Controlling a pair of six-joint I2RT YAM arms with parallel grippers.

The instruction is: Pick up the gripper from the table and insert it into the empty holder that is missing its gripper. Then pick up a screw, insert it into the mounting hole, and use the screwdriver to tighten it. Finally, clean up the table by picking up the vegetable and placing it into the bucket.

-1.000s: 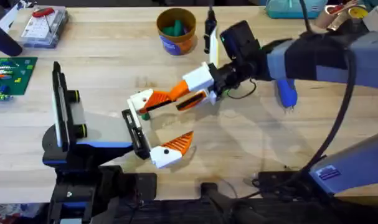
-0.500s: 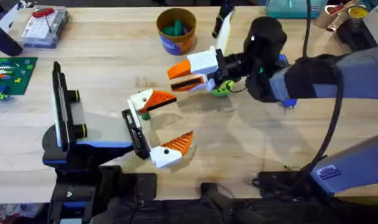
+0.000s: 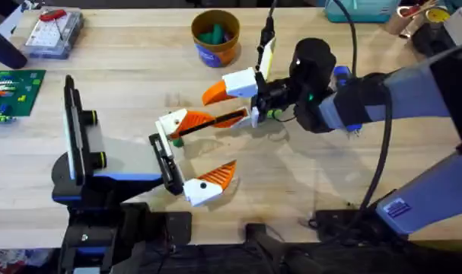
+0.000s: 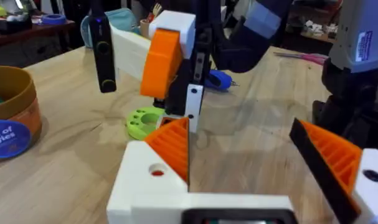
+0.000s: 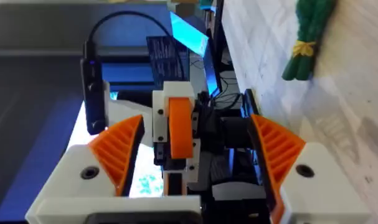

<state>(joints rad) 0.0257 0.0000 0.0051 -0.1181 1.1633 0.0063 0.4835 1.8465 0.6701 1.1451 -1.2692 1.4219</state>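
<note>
Since the earlier frames, the right arm has shifted slightly toward the far edge and turned its wrist a little; its white-and-orange right gripper [image 3: 229, 103] still hangs just above and to the right of the holder.

From largest to smallest: the pale wooden desk [image 3: 124, 68] has open room across its far left and along its near right edge. The grey-and-blue right arm crosses in from the right. The left arm rests at the lower left, ending in the flat black bracket holder [image 3: 164, 161]. Both white-and-orange fingers sit on this bracket, spread apart with a clear gap; their orange tips point right, toward the desk's middle. The upper one is the loose gripper finger [image 3: 181, 123], white blocky base at the bracket, long axis running left to right.

The right gripper's jaws are apart, and its wrist view shows nothing clamped between the orange pads [image 5: 117, 149].

The round yellow-orange bucket with a blue label [image 3: 215, 36] stands near the far edge. The blue pen-shaped screwdriver [image 3: 341, 74] is mostly hidden behind the right arm. The lime-green ring with holes [image 4: 145, 121] lies flat on the desk, just under the right gripper.
</note>
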